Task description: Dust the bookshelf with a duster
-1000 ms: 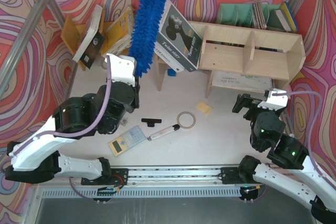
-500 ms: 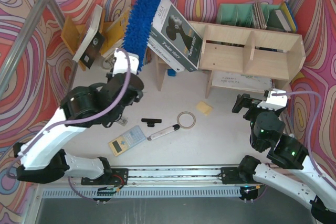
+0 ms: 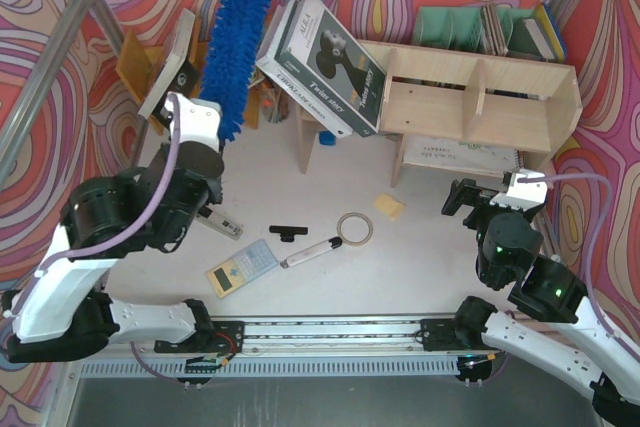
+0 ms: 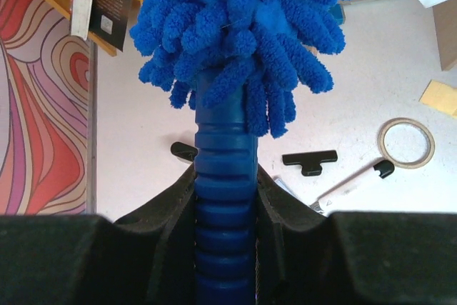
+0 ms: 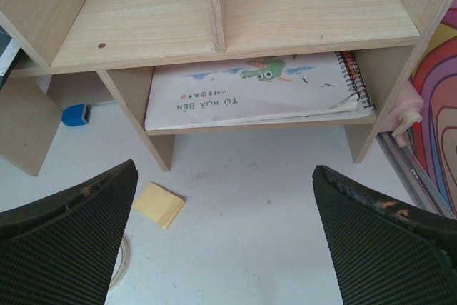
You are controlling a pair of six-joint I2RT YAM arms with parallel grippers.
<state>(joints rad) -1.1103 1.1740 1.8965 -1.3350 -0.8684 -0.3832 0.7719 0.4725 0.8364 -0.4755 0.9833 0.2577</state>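
Duster (image 3: 238,35), just 1, clamped in the left gripper (image 4: 225,191); 1 bookshelf (image 3: 470,102).

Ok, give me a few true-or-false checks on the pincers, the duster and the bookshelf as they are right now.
1. The left pincer is shut on the handle of the duster. True.
2. The right pincer holds the yellow pad. False: it is open and empty; the pad lies on the table.
3. The duster's head rests on top of the bookshelf. False: it sticks up to the left of the bookshelf, not on it.
4. A spiral-bound book lies flat in the bookshelf's bottom compartment. True.
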